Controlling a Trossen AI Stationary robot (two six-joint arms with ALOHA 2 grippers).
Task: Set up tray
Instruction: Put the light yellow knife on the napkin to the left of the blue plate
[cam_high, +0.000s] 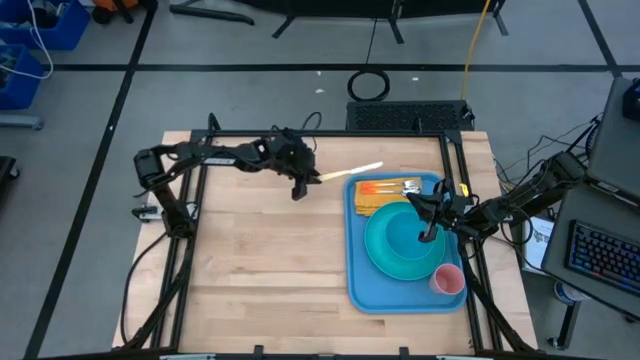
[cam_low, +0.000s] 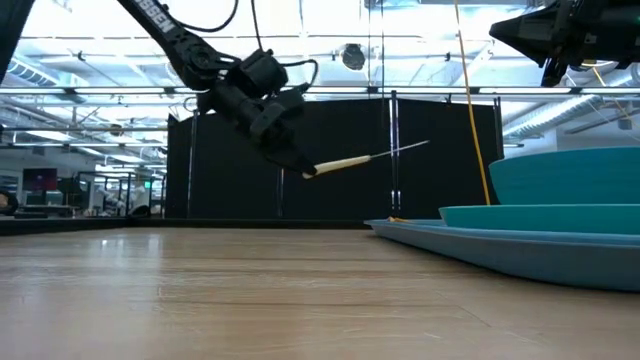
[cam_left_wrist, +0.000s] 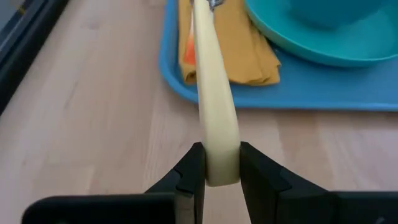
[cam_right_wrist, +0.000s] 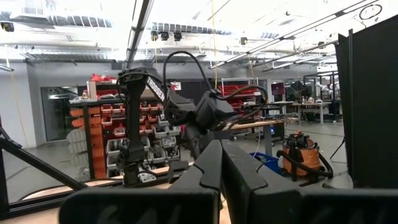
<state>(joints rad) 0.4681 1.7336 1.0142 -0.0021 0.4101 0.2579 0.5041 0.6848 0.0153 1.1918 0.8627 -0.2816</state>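
**Left gripper carries a knife toward the tray**

Left gripper (cam_high: 300, 186) pinches the butt end of a cream-handled knife (cam_high: 352, 172), so you are holding it far from its balance point. In the left wrist view the fingers (cam_left_wrist: 193, 168) press on both sides of the handle (cam_left_wrist: 214, 118), and the blade end reaches out over the tray (cam_left_wrist: 171, 68). The low view shows the knife well above the table, tilted up toward its tip.

You will find the tray (cam_high: 358, 290) on the table's right half, already loaded: a napkin (cam_high: 372, 198) with a fork (cam_high: 400, 186) on it at the far end, a turquoise plate (cam_high: 385, 258) with a bowl (cam_high: 400, 230) in the middle, a pink cup (cam_high: 448, 279) at the near right corner.

Treat the knife as light, stiff and smooth; gripped at the end, it may pivot between the fingers if the tip touches anything. The tray itself looks like rigid, slick plastic that would likely slide if pushed, so lower gently. Should you need to move the tray, take it by the rim.

Right gripper (cam_high: 432, 226) hangs over the bowl with its fingers pressed together on nothing, as its wrist view shows.
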